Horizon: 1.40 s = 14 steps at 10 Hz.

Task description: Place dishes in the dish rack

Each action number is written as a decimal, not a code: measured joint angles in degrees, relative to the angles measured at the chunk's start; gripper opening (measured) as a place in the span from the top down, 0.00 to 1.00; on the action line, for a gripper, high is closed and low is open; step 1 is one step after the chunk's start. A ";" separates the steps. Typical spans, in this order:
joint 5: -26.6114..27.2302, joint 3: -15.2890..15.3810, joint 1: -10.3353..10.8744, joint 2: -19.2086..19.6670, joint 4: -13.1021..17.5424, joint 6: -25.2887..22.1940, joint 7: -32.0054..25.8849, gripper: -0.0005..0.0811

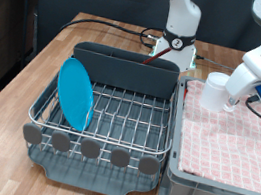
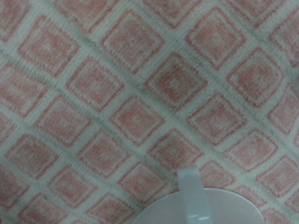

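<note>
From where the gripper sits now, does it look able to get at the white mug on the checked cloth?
Probably yes. The gripper hangs right beside the white mug, which stands on the checked cloth with nothing over it. The wrist view shows only the mug's rim and cloth, with nothing between.

Light-blue plate (image 1: 75,93) stands upright in the dish rack (image 1: 105,124); white mug (image 1: 216,90) outside.

Plate (image 1: 74,93) stands in rack (image 1: 107,114); mug (image 1: 216,92) on cloth (image 1: 234,146) rightward.
</note>
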 joint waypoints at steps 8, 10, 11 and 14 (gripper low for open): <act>-2.10 -2.92 -0.14 -1.51 -5.72 5.52 -3.52 0.27; -2.10 -2.93 -0.13 -1.86 -6.23 5.57 -3.52 0.47; -2.08 -2.93 -0.12 -1.86 -6.24 5.65 -3.52 0.47; -2.07 -2.89 -0.06 -1.86 -6.10 5.89 -3.51 0.87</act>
